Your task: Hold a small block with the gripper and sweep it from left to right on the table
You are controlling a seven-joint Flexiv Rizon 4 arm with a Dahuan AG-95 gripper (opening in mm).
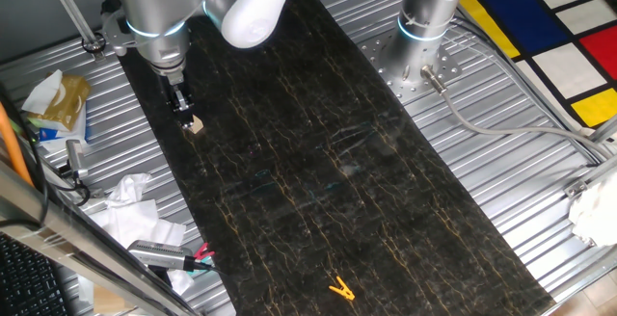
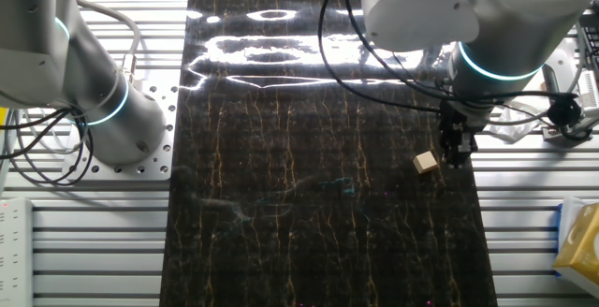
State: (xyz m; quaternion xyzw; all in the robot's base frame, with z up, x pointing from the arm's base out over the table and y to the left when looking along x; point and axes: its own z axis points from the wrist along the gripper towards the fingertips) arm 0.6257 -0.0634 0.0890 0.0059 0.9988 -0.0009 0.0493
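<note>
Near the front edge of one fixed view, one yellow clip lying flat on the black table, well apart from everything else. At the near left, off the black top, crumpled white paper and a grey tool with red bits, partly cut off by the frame. Farther back, near the left edge of the black top, one small block, pale tan, sitting flat. No long side to speak of, since it looks about the same each way; turned a little, so its corners point along the table. Just beside it, the black gripper pointing straight down, its tip several centimetres higher than the block. In the other fixed view, the block just left of the gripper, not touching. Fingers too dark and small to make out, so cannot tell if spread or pressed together. Two silver arms in all; the one holding the gripper cut off at the top. Farthest back, the second arm's base bolted on the grey metal beside the table, its top also cut off.
</note>
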